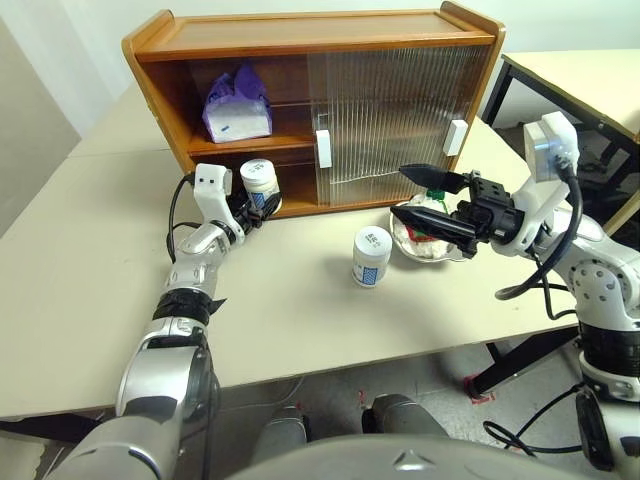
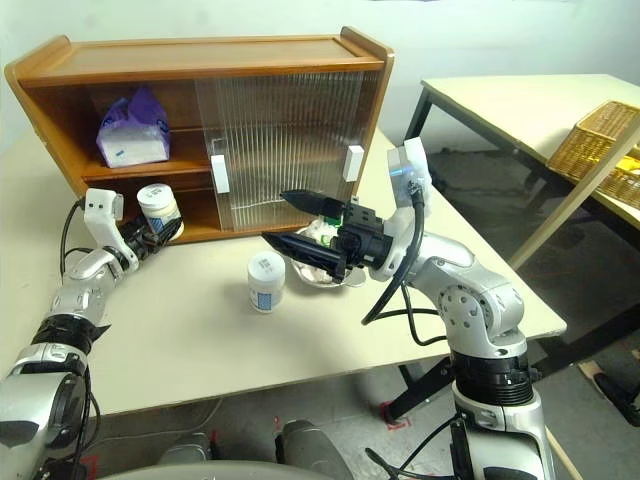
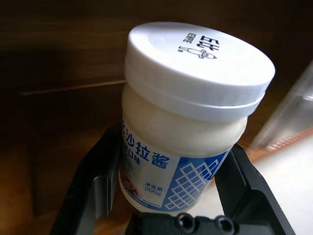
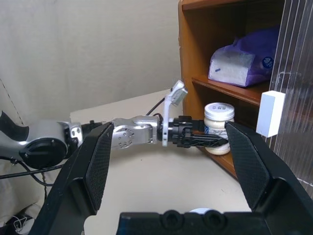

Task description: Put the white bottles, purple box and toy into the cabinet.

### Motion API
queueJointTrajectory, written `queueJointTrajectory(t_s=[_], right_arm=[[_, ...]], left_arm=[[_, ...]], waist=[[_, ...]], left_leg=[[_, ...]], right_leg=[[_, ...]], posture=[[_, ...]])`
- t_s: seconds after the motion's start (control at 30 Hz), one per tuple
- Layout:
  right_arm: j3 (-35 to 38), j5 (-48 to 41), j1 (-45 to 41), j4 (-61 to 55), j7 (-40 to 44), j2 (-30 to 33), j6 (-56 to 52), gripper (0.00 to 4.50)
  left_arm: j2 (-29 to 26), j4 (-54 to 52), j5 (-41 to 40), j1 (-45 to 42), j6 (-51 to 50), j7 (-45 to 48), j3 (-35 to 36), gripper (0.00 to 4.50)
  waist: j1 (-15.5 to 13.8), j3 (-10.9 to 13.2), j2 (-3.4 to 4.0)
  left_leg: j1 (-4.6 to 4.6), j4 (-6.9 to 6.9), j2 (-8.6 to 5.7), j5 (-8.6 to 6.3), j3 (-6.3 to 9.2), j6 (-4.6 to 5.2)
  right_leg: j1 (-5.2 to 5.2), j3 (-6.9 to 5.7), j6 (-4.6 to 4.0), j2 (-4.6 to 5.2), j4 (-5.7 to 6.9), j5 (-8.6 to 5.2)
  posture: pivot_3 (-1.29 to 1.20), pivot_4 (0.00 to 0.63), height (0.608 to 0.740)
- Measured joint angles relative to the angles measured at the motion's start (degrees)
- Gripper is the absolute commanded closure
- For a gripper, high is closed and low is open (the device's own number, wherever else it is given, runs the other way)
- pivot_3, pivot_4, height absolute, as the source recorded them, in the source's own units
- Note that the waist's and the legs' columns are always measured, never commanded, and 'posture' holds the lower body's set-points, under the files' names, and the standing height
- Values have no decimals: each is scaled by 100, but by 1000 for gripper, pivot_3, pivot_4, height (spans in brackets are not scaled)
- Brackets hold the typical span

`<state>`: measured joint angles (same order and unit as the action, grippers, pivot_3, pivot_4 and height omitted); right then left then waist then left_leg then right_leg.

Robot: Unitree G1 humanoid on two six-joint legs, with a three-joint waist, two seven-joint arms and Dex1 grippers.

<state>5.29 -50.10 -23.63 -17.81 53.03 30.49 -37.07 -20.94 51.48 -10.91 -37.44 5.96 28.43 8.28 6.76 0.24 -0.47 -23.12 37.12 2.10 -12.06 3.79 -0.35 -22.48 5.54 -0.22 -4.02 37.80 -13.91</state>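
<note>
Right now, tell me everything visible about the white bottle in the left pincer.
The white bottle is a squat, milky plastic jar with a white screw lid bearing dark printed marks and a blue-and-white printed label. It stands upright at the open lower shelf of the cabinet, with the left pincer closed around its body.

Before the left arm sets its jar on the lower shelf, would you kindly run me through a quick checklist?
1. Left gripper shut on the white jar, a finger on each side: ok.
2. Jar upright, lid on: ok.
3. Lower shelf opening of the cabinet uncovered on its left half: ok.
4. Purple box already on the upper shelf, out of the way: ok.
5. Right gripper open, holding nothing, over the toy's bowl: ok.
6. Second jar standing on the table, away from the left arm's path: ok.
</note>
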Motion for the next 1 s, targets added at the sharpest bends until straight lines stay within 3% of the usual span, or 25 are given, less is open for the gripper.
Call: queueJointTrajectory(t_s=[0.4,0.73,0.77,0.83,1.0], right_arm=[[5,-2,0,-20,-42,47,-4,0],[7,-19,0,-75,-77,116,-52,0],[7,-27,0,-85,-85,116,-57,0],[6,-32,0,-90,-92,116,-60,0],[6,-34,-2,-89,-91,115,-60,0]], left_arm=[[446,1407,185,-795,443,-1247,154,1413],[574,1831,202,-1044,602,-1718,277,1413],[579,1845,214,-1058,604,-1745,277,689],[581,1849,239,-1067,655,-1771,277,64],[609,1847,236,-1090,859,-1663,316,22]], waist=[[59,5,-7],[120,6,-7],[122,6,-7],[123,6,-7],[120,5,-7]], left_leg=[[-3,49,-20,-8,3,13],[-9,57,-32,-21,5,35],[-13,57,-32,-23,5,39],[-21,58,-32,-27,5,45],[-27,61,-34,-35,4,57]], right_leg=[[20,4,18,0,-2,10],[34,6,29,0,-41,16],[33,6,30,0,-46,17],[31,6,31,0,-56,18],[31,7,35,0,-65,16]], posture=[[-195,0,740],[-203,0,740],[-202,0,740],[-199,0,740],[-191,0,740]])
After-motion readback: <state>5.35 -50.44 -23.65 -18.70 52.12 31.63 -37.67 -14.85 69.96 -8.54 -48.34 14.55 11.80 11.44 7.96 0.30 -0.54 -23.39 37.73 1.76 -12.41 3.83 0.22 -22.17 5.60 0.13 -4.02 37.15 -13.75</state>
